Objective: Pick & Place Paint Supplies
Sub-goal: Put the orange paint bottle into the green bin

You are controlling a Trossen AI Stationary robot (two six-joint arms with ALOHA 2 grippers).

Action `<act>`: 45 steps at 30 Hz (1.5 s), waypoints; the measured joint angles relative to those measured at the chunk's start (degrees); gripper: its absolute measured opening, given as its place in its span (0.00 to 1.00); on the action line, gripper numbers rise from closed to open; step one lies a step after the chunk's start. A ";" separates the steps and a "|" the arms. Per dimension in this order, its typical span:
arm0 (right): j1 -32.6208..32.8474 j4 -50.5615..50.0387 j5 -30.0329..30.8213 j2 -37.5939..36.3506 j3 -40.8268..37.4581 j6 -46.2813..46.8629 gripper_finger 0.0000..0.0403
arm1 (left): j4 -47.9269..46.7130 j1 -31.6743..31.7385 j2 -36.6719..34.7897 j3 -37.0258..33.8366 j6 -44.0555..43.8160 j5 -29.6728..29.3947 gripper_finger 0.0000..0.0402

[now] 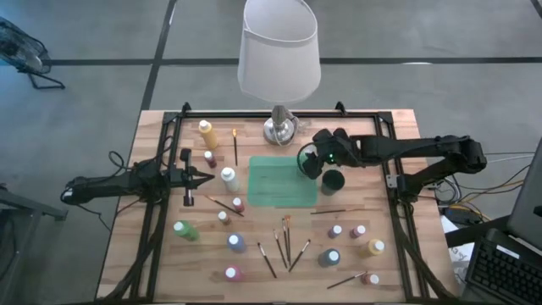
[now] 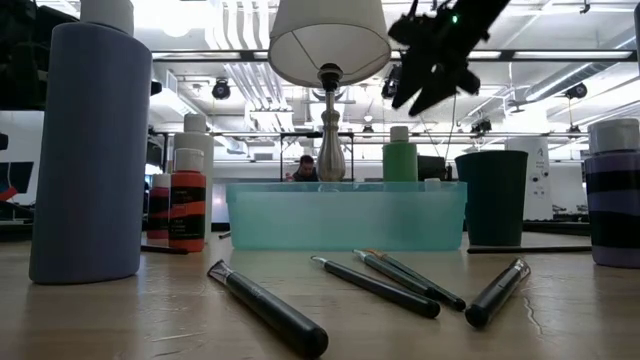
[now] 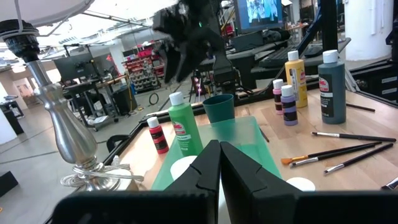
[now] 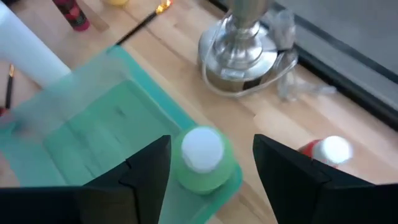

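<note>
High view: the green tray [image 1: 282,181] lies in front of the lamp [image 1: 279,61]. The right gripper [image 1: 315,157] hangs over the tray's corner nearest the lamp base, a dark green cup [image 1: 333,180] just beside that edge. The left gripper [image 1: 203,178] waits off the tray's opposite side, fingers pressed together and empty. Bottles and paintbrushes [image 1: 285,241] lie scattered on the tray's far side from the lamp.

Low view: the right gripper [image 2: 432,62] is raised well above the tray [image 2: 345,215]; a green paint bottle [image 2: 399,155] stands upright inside it.

Left wrist view: the green bottle [image 3: 184,123] stands at the tray's corner beside a small red bottle [image 3: 157,134], which is outside the tray.

Right wrist view: the fingers [image 4: 146,165] are spread either side of the bottle's white cap [image 4: 202,149], not touching it.

The bottle sits close to the tray's rim. If the arm swings sideways before lifting clear, a finger could clip the cap and tip the bottle over the rim, or knock the red bottle [image 4: 328,151] or the lamp.
</note>
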 joint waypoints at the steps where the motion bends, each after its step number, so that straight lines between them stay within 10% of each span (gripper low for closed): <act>1: 0.00 -1.66 0.91 -0.36 1.27 -0.29 0.56 | 0.00 -0.01 0.00 0.00 0.00 -0.02 0.04; 15: -2.71 -23.37 5.56 -3.95 14.65 -2.91 0.48 | 0.00 0.00 0.00 0.00 0.00 0.00 0.04; 45: -19.01 -23.66 -8.33 -4.52 7.59 -10.13 0.56 | 0.00 0.02 0.00 0.00 0.00 0.00 0.04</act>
